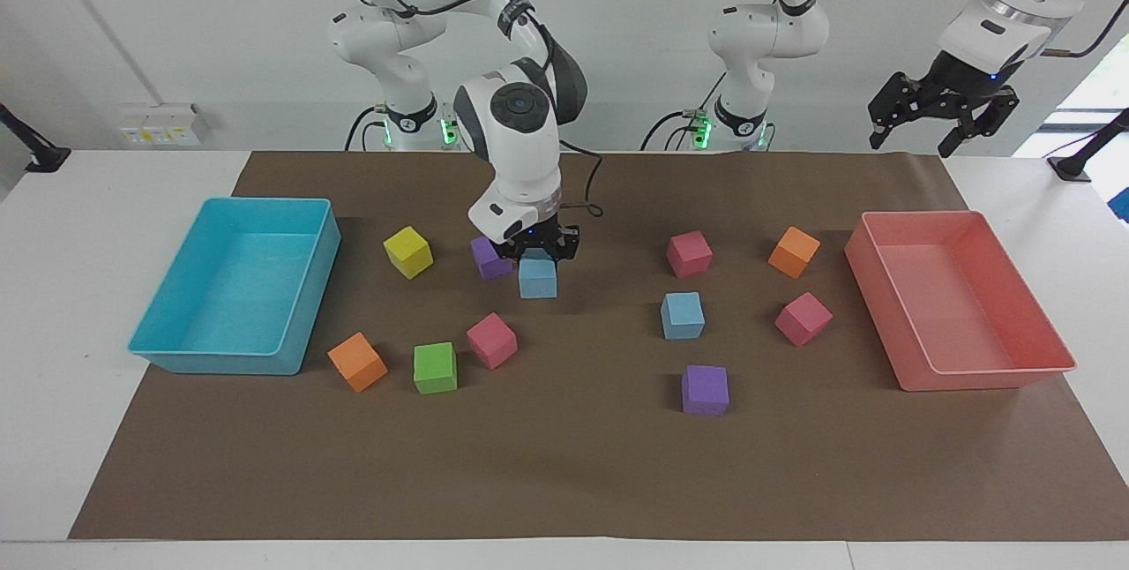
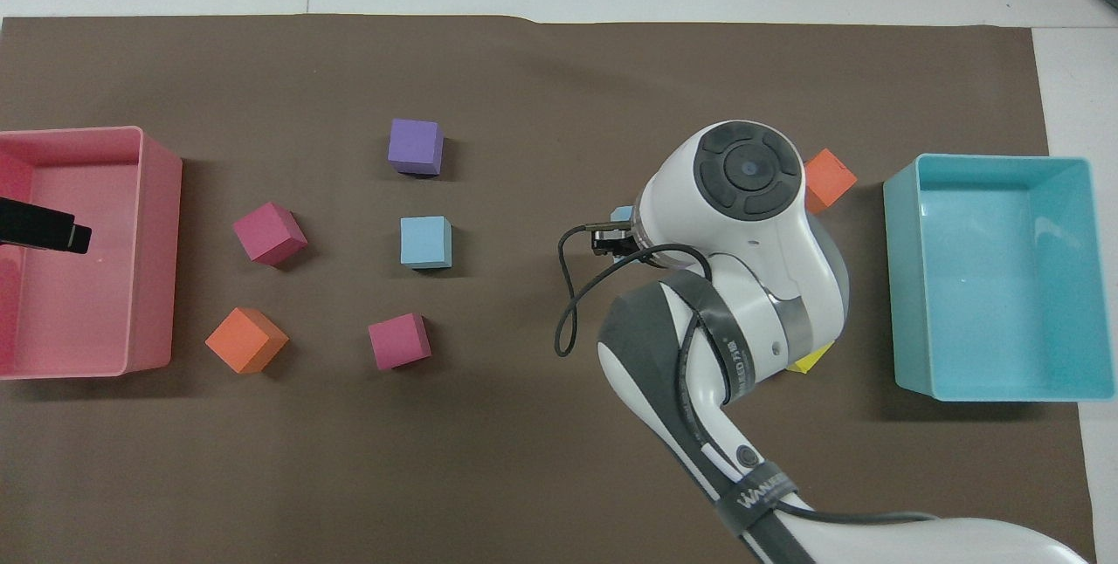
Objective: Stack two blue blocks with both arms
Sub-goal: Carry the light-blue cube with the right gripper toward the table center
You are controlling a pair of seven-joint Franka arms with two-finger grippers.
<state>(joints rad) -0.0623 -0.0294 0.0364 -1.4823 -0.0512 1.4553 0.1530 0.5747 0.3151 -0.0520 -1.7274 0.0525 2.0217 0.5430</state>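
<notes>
So the right gripper [image 1: 538,254] has its fingers pinched on one blue block [image 1: 538,278], carrying it well above the table, over the bare mat beside a purple cube [image 1: 490,257]. The other blue block [image 1: 683,315] sits flat on the table toward the left arm's end, with a pink cube [image 1: 689,253] nearer the robots than it and another purple cube [image 1: 705,390] farther out.

The bit that matters: from the fingers, the target block lies sideways toward the left arm's end and a little farther from the robots. Clear path as far as I can see, nothing standing between them.

Orientation-wise they're cubes, so no long axis to worry about. The resting one looks square to the mat edges from overhead [image 2: 426,242]; the held one hangs upright and looks about square too, though the arm hides most of it from above.

The left gripper [image 1: 941,114] waits high over its own end of the table near the pink tray [image 1: 891,239], fingers spread, empty. The right arm is clearly the nearer one.
</notes>
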